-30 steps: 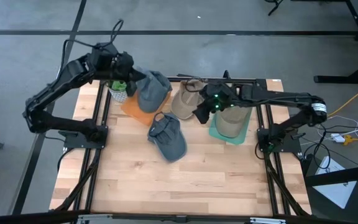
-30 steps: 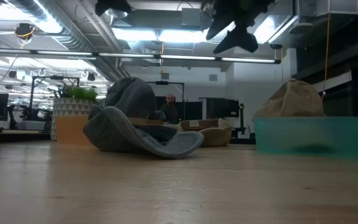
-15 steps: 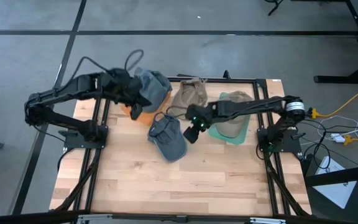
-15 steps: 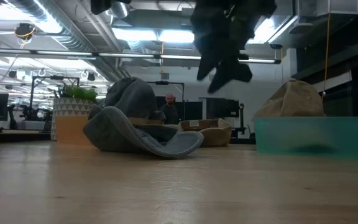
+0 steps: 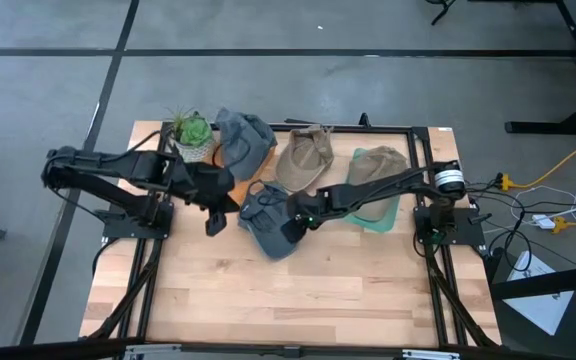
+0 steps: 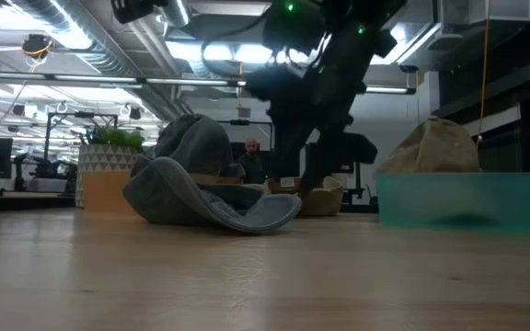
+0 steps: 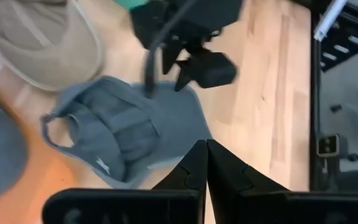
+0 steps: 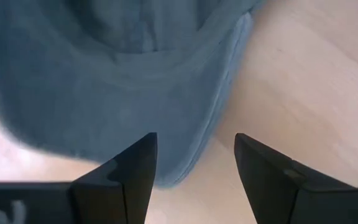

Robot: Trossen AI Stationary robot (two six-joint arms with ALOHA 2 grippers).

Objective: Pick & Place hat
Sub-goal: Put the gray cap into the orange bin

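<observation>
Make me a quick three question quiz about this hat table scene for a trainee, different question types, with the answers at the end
1. True or false: the right gripper is shut on the blue cap.
2. Multiple choice: the tan hat on the right side of the table rests in A) a teal tray, B) a wire basket, C) the left gripper.
3. Fill in: the left gripper is ____ and holds nothing.

Key
1. False. Its fingers stand open just above the cap's brim.
2. A. The teal tray holds it.
3. Shut.
</observation>
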